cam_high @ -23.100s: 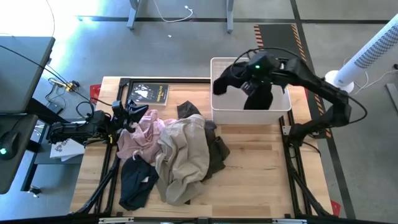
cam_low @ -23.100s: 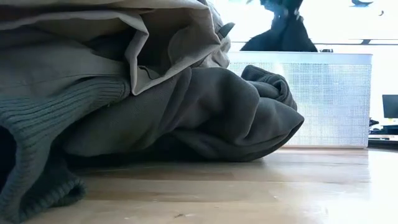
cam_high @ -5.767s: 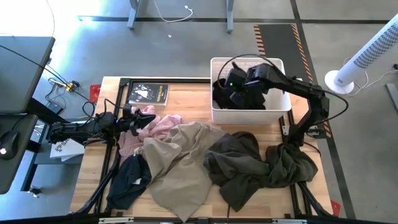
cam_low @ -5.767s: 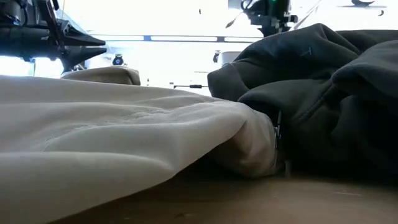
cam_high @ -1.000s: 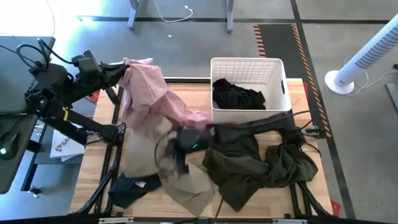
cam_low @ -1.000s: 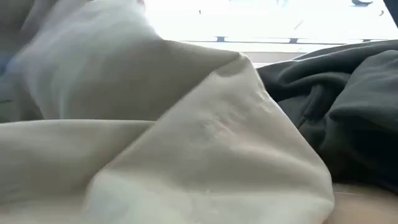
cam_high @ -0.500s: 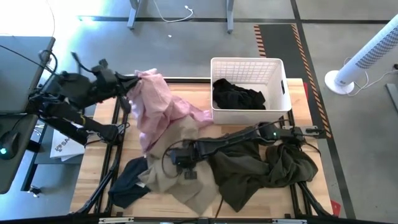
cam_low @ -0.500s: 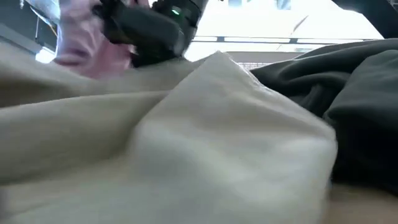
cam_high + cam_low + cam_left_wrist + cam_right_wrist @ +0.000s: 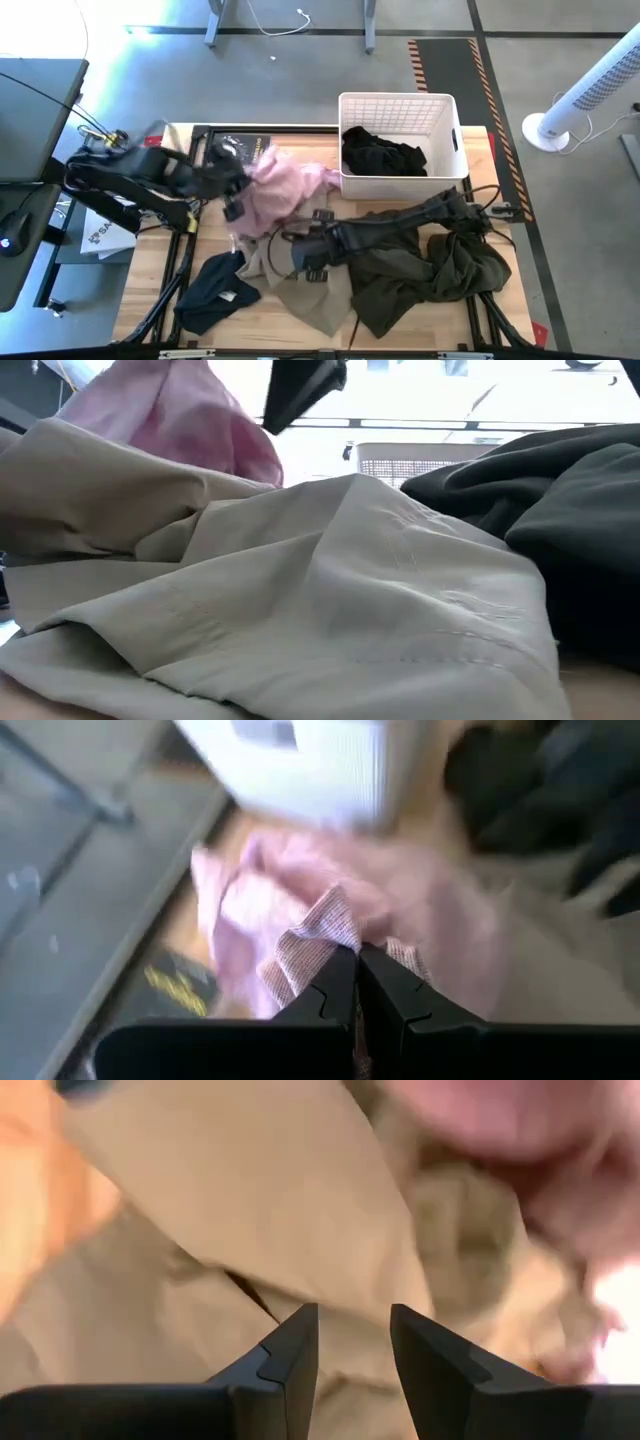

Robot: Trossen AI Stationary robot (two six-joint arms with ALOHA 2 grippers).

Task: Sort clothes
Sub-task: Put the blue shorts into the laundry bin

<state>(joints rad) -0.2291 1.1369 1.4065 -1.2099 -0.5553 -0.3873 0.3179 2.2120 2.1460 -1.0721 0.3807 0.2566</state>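
Note:
My left gripper point(image 9: 237, 197) is shut on the pale pink garment point(image 9: 285, 185), which is bunched left of the white basket point(image 9: 400, 97); its lower part lies on the beige garment point(image 9: 310, 300). My right gripper point(image 9: 352, 1342) reaches across from the right and stands open just over the beige cloth point(image 9: 230, 1200) at the table's middle point(image 9: 303, 258). A dark olive garment point(image 9: 420, 275) lies under the right arm. The navy garment point(image 9: 215, 290) lies at the near left. A black garment point(image 9: 380, 155) sits in the basket. My left gripper pinches a raised fold of the pink garment point(image 9: 325, 925) between its two shut fingers point(image 9: 340, 982), coming from the table's left. The rest of the garment spreads away past the fingers toward the basket. Whether my right gripper's fingertips touch the beige cloth, I cannot tell.
A dark book point(image 9: 232, 147) lies at the far left of the table, partly under the left arm. A white tower fan point(image 9: 590, 80) stands on the floor beyond the table's right edge. Bare wood shows near the left front corner point(image 9: 170, 320).
My left gripper has come down from high over the far left corner, toward the table's near edge and right, bringing the pink garment with it. The garment hung stretched below it and is now bunched low beside the basket. My right gripper has moved from over the basket to the table's middle.

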